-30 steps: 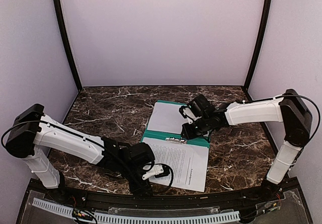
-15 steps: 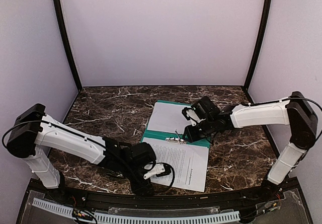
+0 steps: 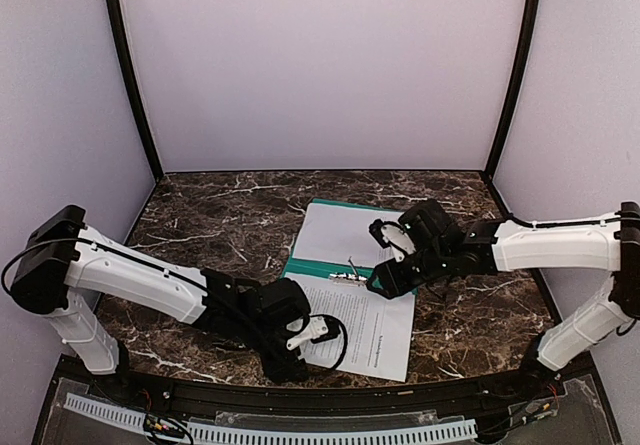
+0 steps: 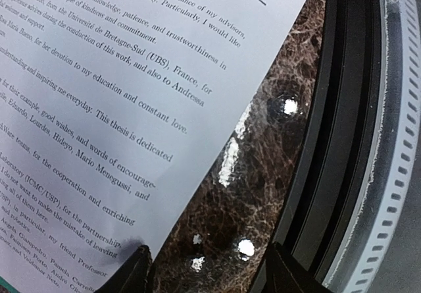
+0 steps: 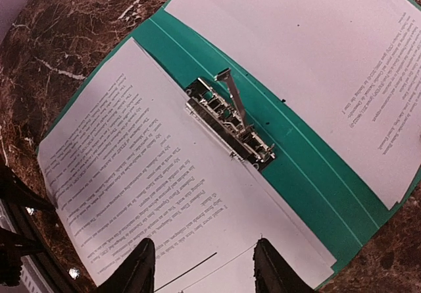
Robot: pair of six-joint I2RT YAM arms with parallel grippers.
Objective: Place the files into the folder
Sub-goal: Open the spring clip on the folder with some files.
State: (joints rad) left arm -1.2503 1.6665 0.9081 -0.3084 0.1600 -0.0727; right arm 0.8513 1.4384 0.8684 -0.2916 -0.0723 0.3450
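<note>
The folder (image 3: 297,265) lies open mid-worktop (image 3: 200,227), the files (image 3: 335,233) one on each half beside its clip (image 5: 230,125). Left fingers (image 4: 207,270) gape at the near sheet (image 3: 365,317)'s corner; right fingers (image 5: 204,266) hang open above it.

The folder (image 5: 309,194) lies open and flat, teal-green, with its metal clip (image 5: 230,125) standing lever-up on the spine just beyond the fingers (image 5: 139,270) of the right gripper (image 5: 200,270). One printed white sheet (image 5: 145,168) covers its near half, spreading under and between those fingers, and the other sheet (image 5: 309,56) lies on the far half past the clip. The near sheet's edge runs right up to one of the fingers (image 4: 131,273) of the left gripper (image 4: 210,273).
</note>
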